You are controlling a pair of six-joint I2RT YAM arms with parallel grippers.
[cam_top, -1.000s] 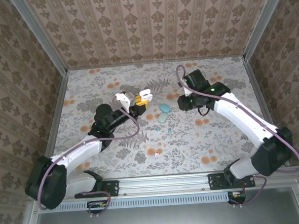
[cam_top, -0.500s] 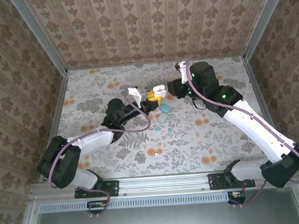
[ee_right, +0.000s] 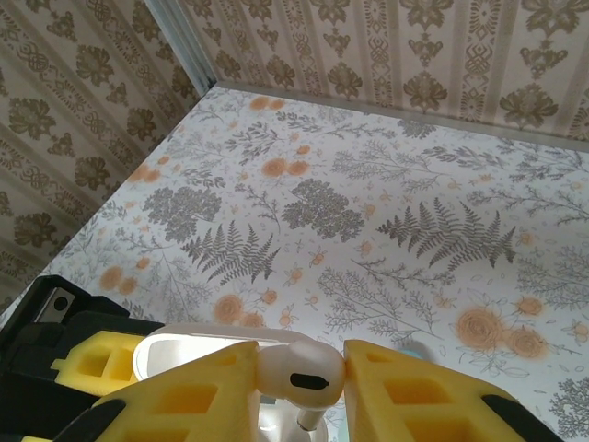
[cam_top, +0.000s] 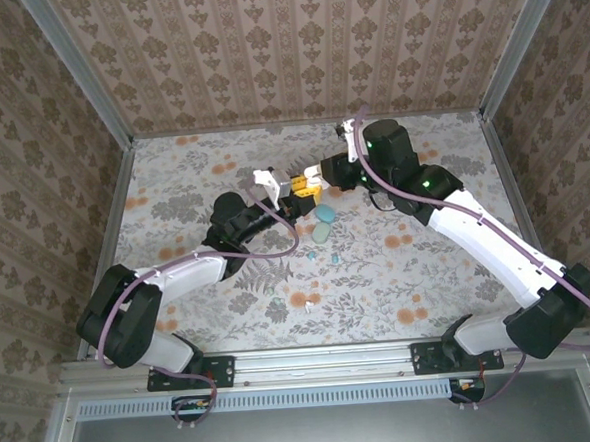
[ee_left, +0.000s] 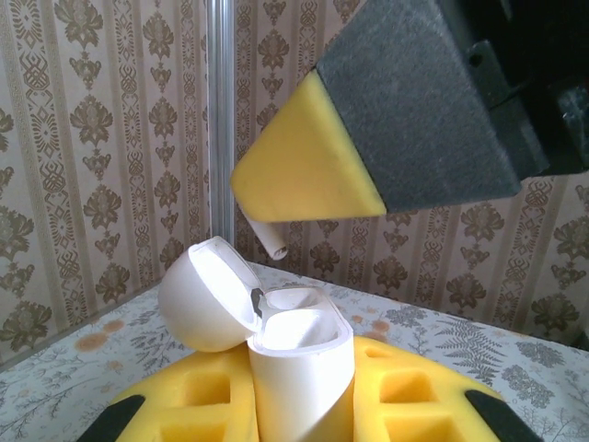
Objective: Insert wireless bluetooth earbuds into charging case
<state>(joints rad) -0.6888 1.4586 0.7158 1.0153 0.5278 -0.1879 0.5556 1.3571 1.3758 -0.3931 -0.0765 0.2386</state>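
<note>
Hovering right end effector point(cam_top: 328, 162) pinches earbud point(ee_right: 296, 373) (stem down)

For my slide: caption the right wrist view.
Right gripper pinches a white earbud above the open case in the left gripper.

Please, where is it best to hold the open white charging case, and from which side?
Probably grip the lower body of the white charging case across its broad sides, coming from the closed bottom end. Its lid is swung open to one side, so this leaves lid and wells free.
</note>
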